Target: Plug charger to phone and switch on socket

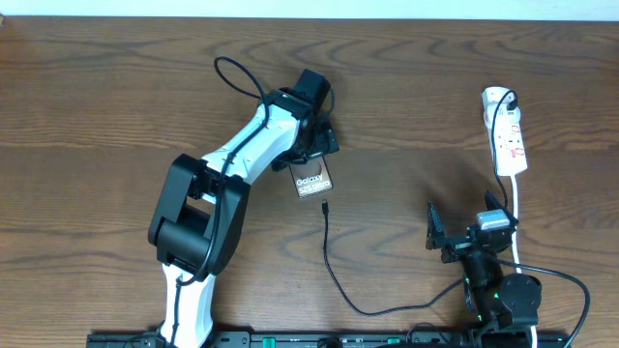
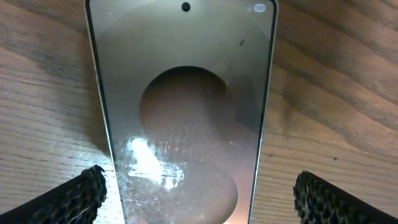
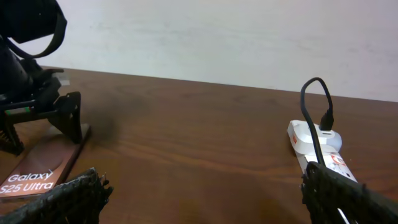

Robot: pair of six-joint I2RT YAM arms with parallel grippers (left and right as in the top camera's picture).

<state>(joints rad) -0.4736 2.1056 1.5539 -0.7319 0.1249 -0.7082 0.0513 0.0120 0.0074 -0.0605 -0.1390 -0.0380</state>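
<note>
From above: left hand [image 1: 311, 155] hangs over the phone's [image 1: 312, 182] top end, charger [image 1: 327, 206] tip just below the phone, socket [image 1: 507, 135] way off right.

Left wrist cam: it's spread apart, straddling the phone, gaps on both sides.

Right wrist cam: right hand [image 3: 205, 186] is released too, spread wide.

This looks like a robotics lab or a test bench. A dark brown wood-grain tabletop [image 1: 97, 77] carries two machines fixed to a black rail [image 1: 290, 340] at its near edge: a white and black robot arm [image 1: 232, 155] on the left and a smaller black robot arm [image 1: 493, 280] on the right. Behind the far edge stands a plain white wall [image 3: 217, 37]. A narrow white power strip [image 1: 507, 145] lies far right.
</note>
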